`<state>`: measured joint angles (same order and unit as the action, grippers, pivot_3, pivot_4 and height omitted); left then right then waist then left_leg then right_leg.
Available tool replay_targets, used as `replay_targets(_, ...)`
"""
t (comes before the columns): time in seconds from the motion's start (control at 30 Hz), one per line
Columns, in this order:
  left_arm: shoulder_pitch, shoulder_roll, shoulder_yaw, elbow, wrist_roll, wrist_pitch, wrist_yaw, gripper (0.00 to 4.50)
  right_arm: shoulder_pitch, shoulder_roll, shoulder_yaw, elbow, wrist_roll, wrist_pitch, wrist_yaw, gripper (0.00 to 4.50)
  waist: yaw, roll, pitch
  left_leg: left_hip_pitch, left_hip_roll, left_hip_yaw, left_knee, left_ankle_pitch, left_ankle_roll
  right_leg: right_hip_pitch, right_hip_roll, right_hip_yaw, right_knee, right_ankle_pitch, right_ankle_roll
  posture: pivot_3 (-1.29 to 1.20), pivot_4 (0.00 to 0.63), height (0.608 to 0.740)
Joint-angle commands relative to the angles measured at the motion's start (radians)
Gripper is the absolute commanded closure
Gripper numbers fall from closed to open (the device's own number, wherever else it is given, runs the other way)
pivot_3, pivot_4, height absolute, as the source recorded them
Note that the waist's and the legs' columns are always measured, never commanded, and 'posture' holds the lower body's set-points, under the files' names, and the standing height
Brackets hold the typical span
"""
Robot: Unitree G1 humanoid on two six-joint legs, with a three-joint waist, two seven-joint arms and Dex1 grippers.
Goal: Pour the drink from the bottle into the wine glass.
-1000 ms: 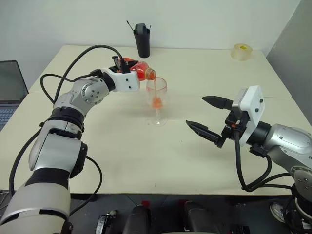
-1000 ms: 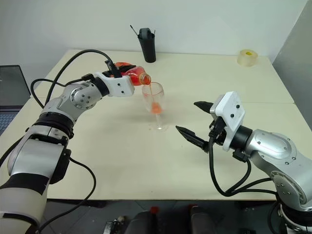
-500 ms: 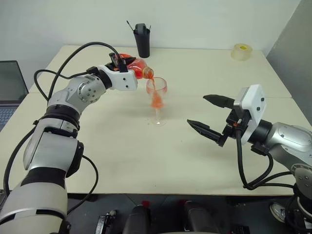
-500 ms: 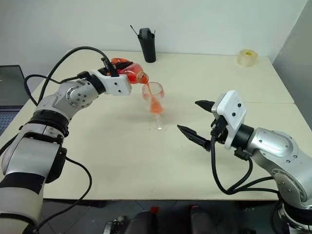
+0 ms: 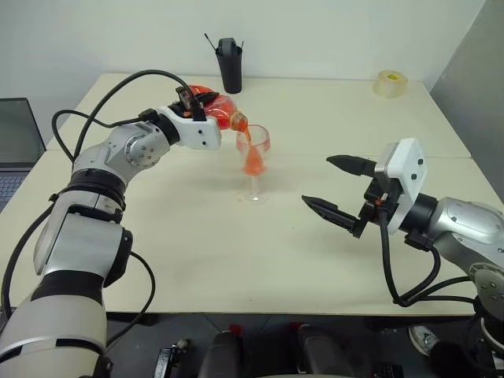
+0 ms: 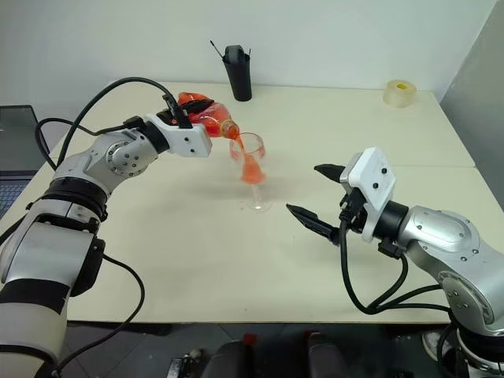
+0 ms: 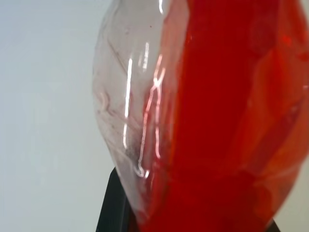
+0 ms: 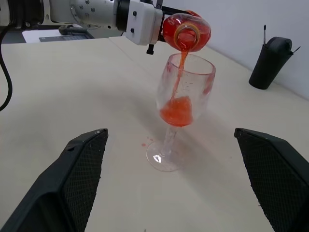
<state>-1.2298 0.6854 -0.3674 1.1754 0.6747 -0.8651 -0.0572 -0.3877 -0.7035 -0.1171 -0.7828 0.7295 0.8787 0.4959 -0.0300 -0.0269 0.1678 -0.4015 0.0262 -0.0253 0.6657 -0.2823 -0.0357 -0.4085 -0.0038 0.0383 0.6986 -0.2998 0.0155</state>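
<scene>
My left gripper (image 5: 201,101) is shut on the bottle (image 5: 220,108), a squat clear one held tipped on its side. Its open mouth sits just over the rim of the wine glass (image 5: 253,161). A thin stream of the red drink (image 8: 179,67) runs from the mouth into the bowl, where a shallow red pool (image 8: 176,110) has gathered. The glass stands upright on the table (image 5: 236,252). In the left wrist view the bottle (image 7: 217,116) looms close and is partly filled with red. My right gripper (image 5: 317,180) hovers open to the right of the glass, holding nothing.
At the table's far edge stands a tall black cup (image 5: 230,64) with sticks in it. A roll of tape (image 5: 390,83) lies at the far right corner. A laptop (image 5: 16,142) sits off the left side. Small red drops (image 8: 145,141) mark the table beside the glass's foot.
My left wrist has rolled a little, tipping the bottle further. The stream keeps running and the red pool in the glass has grown. My right arm has stayed still.
</scene>
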Motion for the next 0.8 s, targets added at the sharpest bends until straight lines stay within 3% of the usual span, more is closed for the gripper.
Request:
replay_targets(0.03, -0.053, 0.032, 0.004, -0.038, 0.001, -0.017, 0.033, 3.74, -0.022, -0.006, -0.004, -0.017, 0.008, -0.022, 0.004, 0.0, 0.0, 0.0, 0.0, 0.0, 0.0, 0.0, 0.0, 0.0, 0.0, 0.0, 0.0, 0.0, 0.0, 0.0, 0.0, 0.0, 0.15, 0.74)
replay_targets(0.8, -0.063, 0.037, -0.012, -0.034, 0.018, 0.006, 0.037, 3.74, -0.024, 0.001, 0.009, -0.015, 0.019, -0.015, 0.006, 0.0, 0.0, 0.0, 0.0, 0.0, 0.0, 0.0, 0.0, 0.0, 0.0, 0.0, 0.0, 0.0, 0.0, 0.0, 0.0, 0.0, 0.15, 0.74)
